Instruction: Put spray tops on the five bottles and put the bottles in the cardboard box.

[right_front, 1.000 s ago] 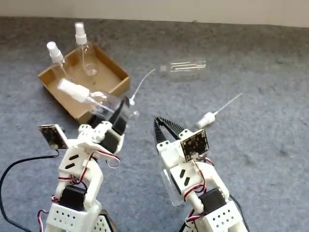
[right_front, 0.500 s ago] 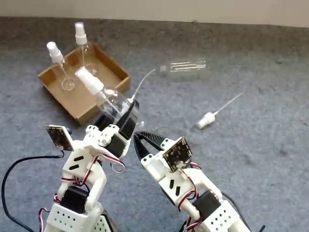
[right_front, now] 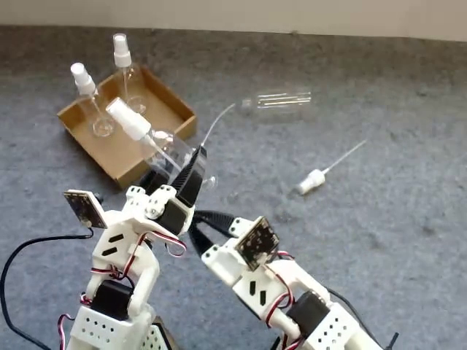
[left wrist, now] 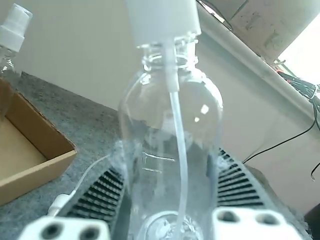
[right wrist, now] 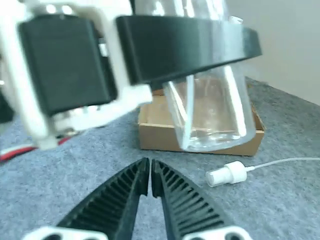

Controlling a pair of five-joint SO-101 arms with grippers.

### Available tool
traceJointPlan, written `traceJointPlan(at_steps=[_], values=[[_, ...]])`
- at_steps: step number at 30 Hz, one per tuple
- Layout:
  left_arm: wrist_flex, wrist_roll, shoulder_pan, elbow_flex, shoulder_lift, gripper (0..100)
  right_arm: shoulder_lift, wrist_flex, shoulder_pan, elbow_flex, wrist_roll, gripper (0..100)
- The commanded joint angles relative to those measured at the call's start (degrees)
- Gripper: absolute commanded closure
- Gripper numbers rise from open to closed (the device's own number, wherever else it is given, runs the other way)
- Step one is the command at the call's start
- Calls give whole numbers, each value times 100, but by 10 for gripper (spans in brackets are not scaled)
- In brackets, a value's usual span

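Step in hand: the left gripper (right_front: 187, 163) is clamping the clear bottle (right_front: 169, 152) low on its body, likely for placing it in the cardboard box (right_front: 182, 127).
Doing it well: the bottle is leaning, so it needs righting over the open floor of the box, clear of the two bottles (right_front: 91, 109) standing at its far end, before it is let go.
Bottle's place: it is hanging over the box's near corner.
Bottle's look: see-through and rounded, with a dip tube running down inside. The white spray top (right_front: 130, 120) seems to be sitting above exposed neck threads.
Right gripper (right wrist: 150, 167): it is moving, pinched shut and empty, just nearside of the box.
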Motion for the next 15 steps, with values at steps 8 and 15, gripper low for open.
traceJointPlan(at_steps=[8, 15], values=[[-167, -18, -22, 110, -48, 947, -75, 4, -374, 734, 70, 986], [-158, -26, 303, 110, -48, 947, -75, 4, -374, 743, 70, 986]])
